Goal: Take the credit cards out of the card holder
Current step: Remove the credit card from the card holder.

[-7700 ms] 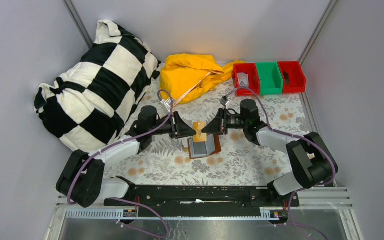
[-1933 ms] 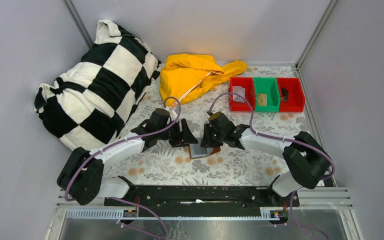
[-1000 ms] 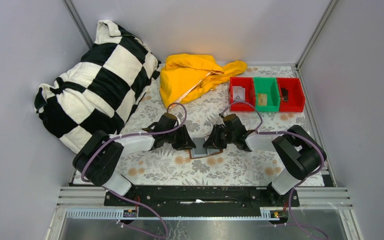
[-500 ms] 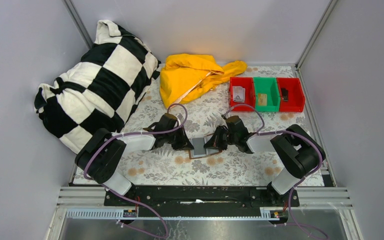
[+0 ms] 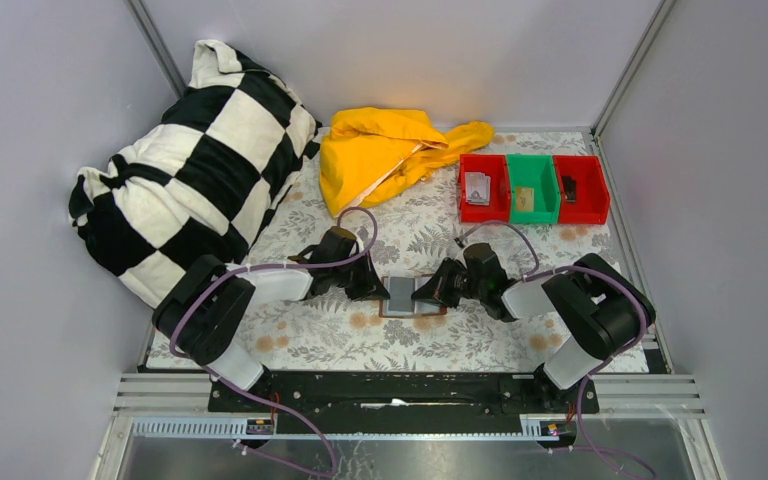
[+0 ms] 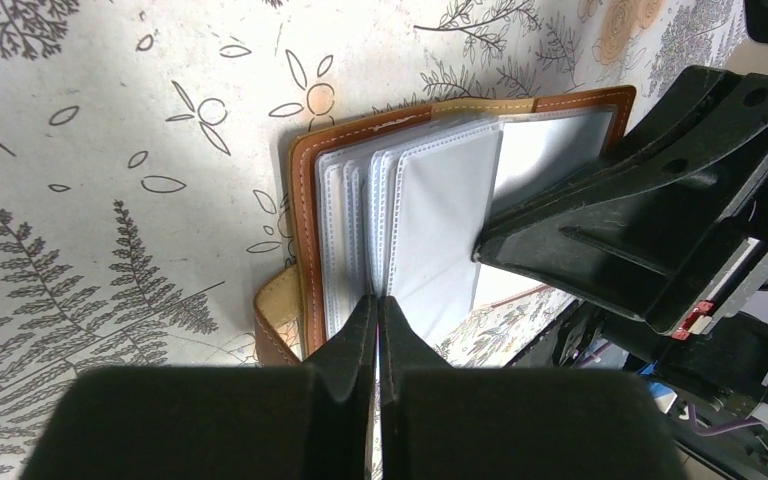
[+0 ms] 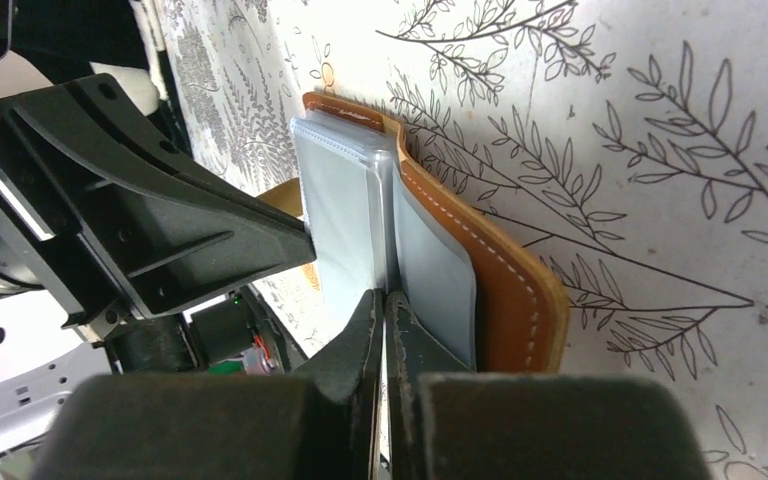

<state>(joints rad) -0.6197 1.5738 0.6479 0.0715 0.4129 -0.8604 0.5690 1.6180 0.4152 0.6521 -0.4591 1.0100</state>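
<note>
On the table [image 5: 340, 345] — left end effector [image 6: 375, 300] and right end effector [image 7: 382, 295], lately half-open, now clamped on the card holder [image 6: 307, 230].

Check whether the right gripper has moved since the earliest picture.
Yes. The right gripper has moved away from the green bin, toward the near edge, and is shut on the card holder.

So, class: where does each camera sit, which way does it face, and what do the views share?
Top: above and behind, looking down at the table; both arms show.
Left wrist: on the left one, facing the card holder; left gripper shows, shut.
Right wrist: faces it from the opposite side; shut right gripper shows.
Shared: card holder.
</note>
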